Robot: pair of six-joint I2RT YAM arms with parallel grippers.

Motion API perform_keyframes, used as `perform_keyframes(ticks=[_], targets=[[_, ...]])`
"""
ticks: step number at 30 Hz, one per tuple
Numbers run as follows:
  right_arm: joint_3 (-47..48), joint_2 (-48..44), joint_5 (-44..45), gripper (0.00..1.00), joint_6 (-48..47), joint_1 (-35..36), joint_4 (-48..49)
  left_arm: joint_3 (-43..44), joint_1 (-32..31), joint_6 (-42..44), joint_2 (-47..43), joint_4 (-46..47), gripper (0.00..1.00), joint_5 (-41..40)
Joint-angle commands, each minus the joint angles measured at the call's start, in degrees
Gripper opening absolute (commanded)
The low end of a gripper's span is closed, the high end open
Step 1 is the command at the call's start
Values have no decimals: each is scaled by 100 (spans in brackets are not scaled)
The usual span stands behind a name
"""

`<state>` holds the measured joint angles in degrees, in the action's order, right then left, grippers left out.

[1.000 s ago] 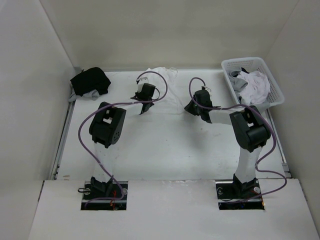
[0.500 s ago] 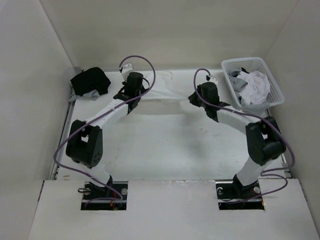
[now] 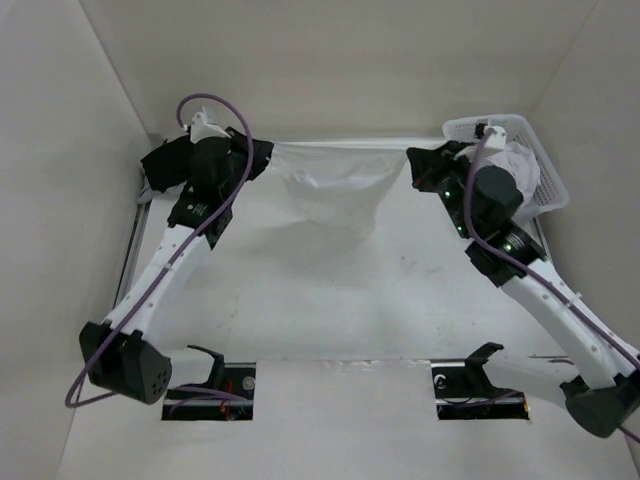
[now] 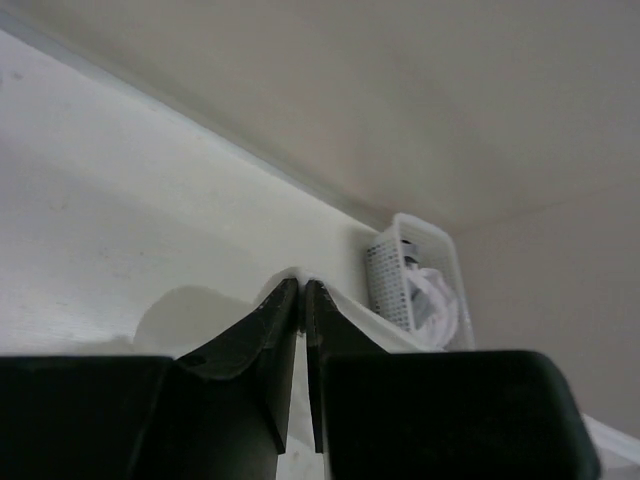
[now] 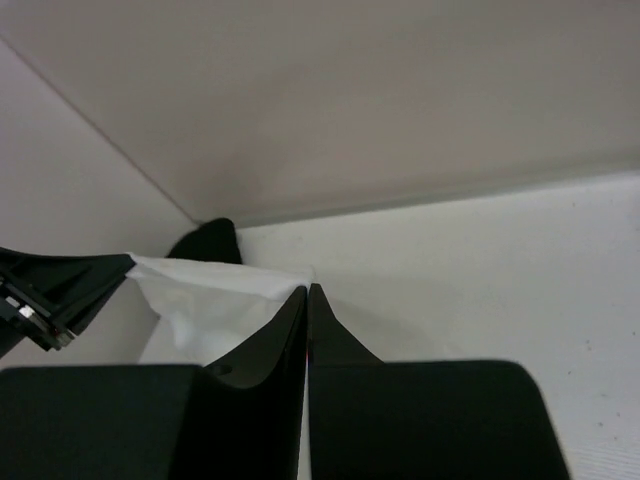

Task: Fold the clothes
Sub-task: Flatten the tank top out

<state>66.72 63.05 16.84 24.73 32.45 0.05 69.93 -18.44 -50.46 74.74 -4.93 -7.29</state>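
I have the white top (image 3: 330, 185) strung up between both arms at the far side of the table (image 3: 330, 300). Its upper edge is pulled taut from one gripper to the other, and the rest hangs below in a loose, creased sag. I cannot tell whether the bottom of it touches the table. The left gripper (image 3: 264, 157) is pinched on the top's left corner. In the left wrist view its fingers (image 4: 265, 340) come almost together, with a sliver of white cloth caught at the tips. The right gripper (image 3: 414, 166) is clamped on the opposite corner. In the right wrist view its fingers (image 5: 270, 340) meet on the cloth, and the top spreads away from them toward the other gripper. Both arms are stretched well out and angled inward, the left toward the far right and the right toward the far left. A black garment (image 3: 158, 162) lies bunched in the far-left corner, partly hidden behind the left arm. The basket (image 3: 552, 180) sits in the far-right corner just beyond the right arm, with a heap (image 3: 520, 165) of white and grey clothes inside it.
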Motion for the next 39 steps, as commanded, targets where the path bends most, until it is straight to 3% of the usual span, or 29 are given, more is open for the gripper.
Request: perform_keyframes(ticks=[1,5,9,11,16,19,21,23,26,30,34,39], targets=[[166,-415,347,3,-258,204,-382,65,-59,-236,-556,-69,7,500],[52,-355,4,3,-153,389,-418,-190,-77,-280,-514,-17,6,869],[218,242,-251,3,-56,57,-339,-121,160,-404,100,210,3,879],[656,742,-470,3,-91,-172,-304,325,231,-482,583,247,3,1027],[2553,2096,-919,1,-205,-691,-602,2381,328,-396,1613,-165,2,1116],[3687,2370,-919,2,-372,-736,-997,3201,328,-237,1658,-438,1,914],[3971,2300,-946,3,-486,-701,-1104,3159,301,-114,1405,-413,1,739],[3841,2099,-972,4,-592,-666,-1130,2686,258,53,1010,-255,1,467],[2762,1642,-920,4,-549,-472,-973,1483,196,150,341,158,2,106],[559,957,-823,4,-93,-288,-306,-694,213,54,-406,790,3,0],[-1297,735,-884,4,522,-182,187,-2322,178,-96,-574,1160,4,52],[-2951,1130,-1025,3,1164,143,750,-4107,152,-192,-610,1626,4,184]])
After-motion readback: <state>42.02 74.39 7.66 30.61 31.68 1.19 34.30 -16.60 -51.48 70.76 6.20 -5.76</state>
